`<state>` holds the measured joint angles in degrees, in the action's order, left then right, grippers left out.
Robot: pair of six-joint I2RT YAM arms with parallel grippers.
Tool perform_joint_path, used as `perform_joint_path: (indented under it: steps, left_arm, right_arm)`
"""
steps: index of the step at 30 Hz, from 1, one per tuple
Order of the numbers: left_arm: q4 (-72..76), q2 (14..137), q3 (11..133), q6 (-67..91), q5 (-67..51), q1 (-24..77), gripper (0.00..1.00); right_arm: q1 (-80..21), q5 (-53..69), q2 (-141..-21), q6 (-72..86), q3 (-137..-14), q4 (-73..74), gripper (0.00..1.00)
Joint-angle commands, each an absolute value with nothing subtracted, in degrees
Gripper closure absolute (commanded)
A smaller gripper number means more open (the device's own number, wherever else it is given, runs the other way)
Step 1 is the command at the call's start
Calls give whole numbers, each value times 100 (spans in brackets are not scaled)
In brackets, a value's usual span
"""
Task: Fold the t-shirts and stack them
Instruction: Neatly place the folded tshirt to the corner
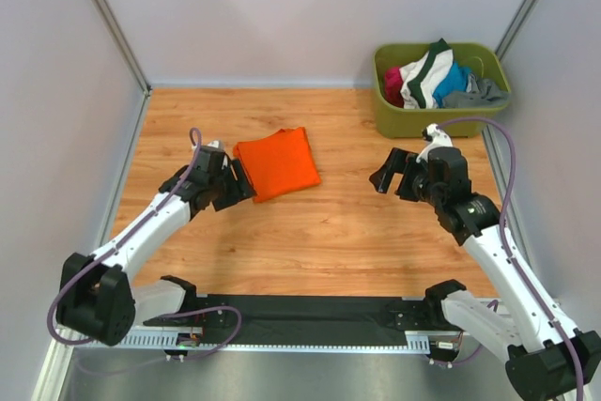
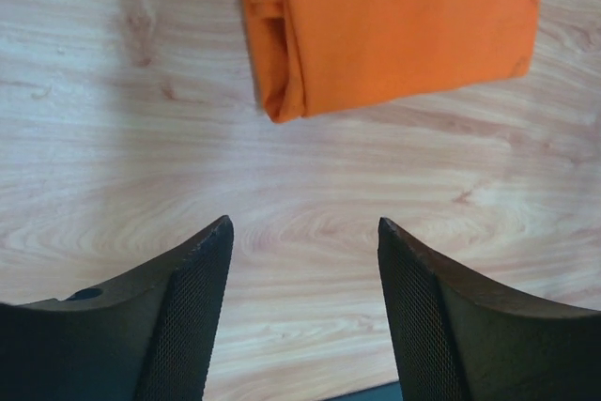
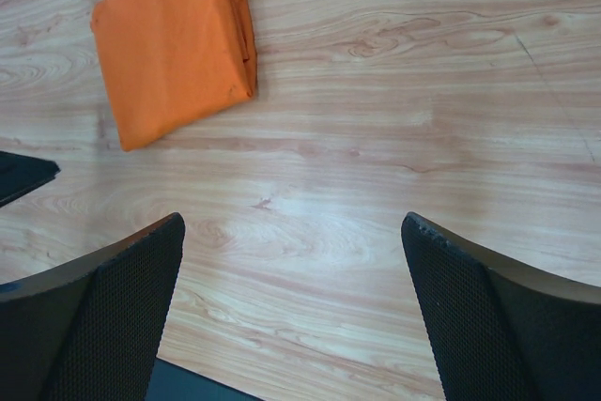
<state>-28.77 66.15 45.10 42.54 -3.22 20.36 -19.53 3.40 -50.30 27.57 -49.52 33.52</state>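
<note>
A bright orange t-shirt [image 1: 278,162] lies folded into a flat rectangle on the wooden table, left of centre. It also shows in the left wrist view [image 2: 394,25] and the right wrist view [image 3: 174,39]. My left gripper [image 1: 241,182] is open and empty, just left of the shirt's near-left corner and not touching it [image 2: 305,227]. My right gripper [image 1: 387,174] is open and empty over bare wood well right of the shirt [image 3: 293,223]. More t-shirts [image 1: 434,80], white, blue, red and grey, lie crumpled in the tub.
An olive-green plastic tub [image 1: 439,117] stands at the back right corner. White walls with metal posts close in the table on three sides. A black strip [image 1: 310,312] with the arm bases runs along the near edge.
</note>
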Motion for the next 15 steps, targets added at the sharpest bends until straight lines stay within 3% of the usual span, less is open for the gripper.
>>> perform_joint_path:
  steps: [1, 15]
  left_arm:
    - [-2005, 7126, 4597, 4518, -167, 1847, 31]
    - [-669, 9017, 4930, 4570, -439, 1573, 37]
  right_arm:
    - [-1942, 466, -5071, 2918, -5036, 3076, 0]
    - [-1951, 431, -5545, 2628, -5598, 3243, 0]
